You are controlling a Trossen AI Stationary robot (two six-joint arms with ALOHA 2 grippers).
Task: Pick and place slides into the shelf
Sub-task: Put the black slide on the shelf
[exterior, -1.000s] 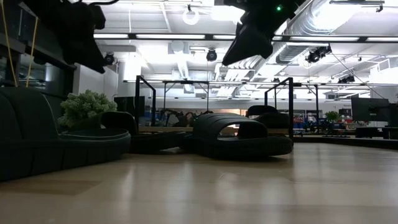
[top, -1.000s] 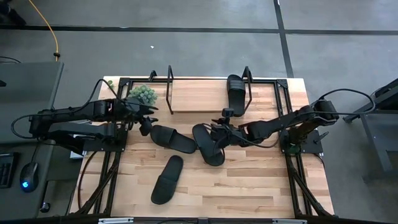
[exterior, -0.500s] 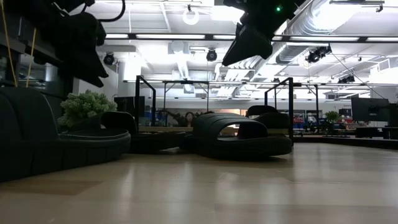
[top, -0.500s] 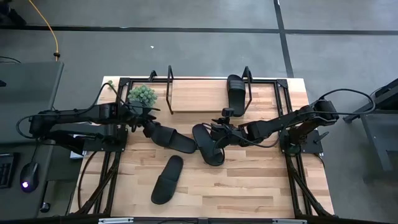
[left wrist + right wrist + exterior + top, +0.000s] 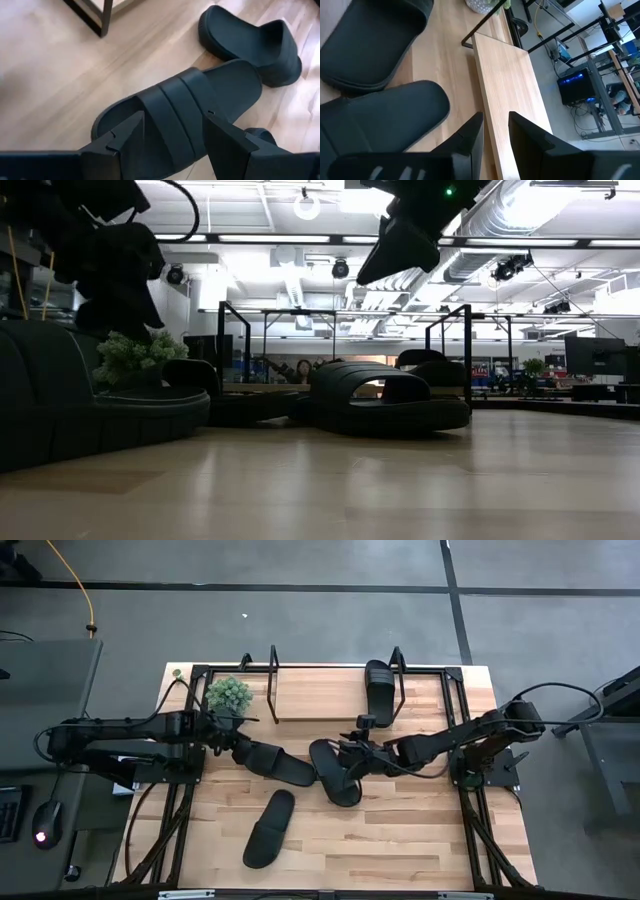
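Observation:
Three black slides lie on the table and one slide (image 5: pixel 380 688) lies on the right end of the shelf (image 5: pixel 310 700). My left gripper (image 5: pixel 172 127) is open and hangs just above the middle-left slide (image 5: pixel 275 762). Its fingers stand on either side of the wide strap (image 5: pixel 175 107) without touching it. My right gripper (image 5: pixel 350 752) hovers high over the middle slide (image 5: pixel 335 775). It is open by a narrow gap with nothing between its fingers (image 5: pixel 472 132). Another slide (image 5: pixel 268 828) lies toward the near edge.
A small green plant (image 5: pixel 228 692) stands at the shelf's left end, close behind my left arm. The shelf's black wire end frames (image 5: pixel 272 685) rise at both ends of the board. The two middle slides lie close together.
My left gripper has sunk toward the middle-left slide and rolled about its own axis, staying open. The slides and my right gripper have kept still.

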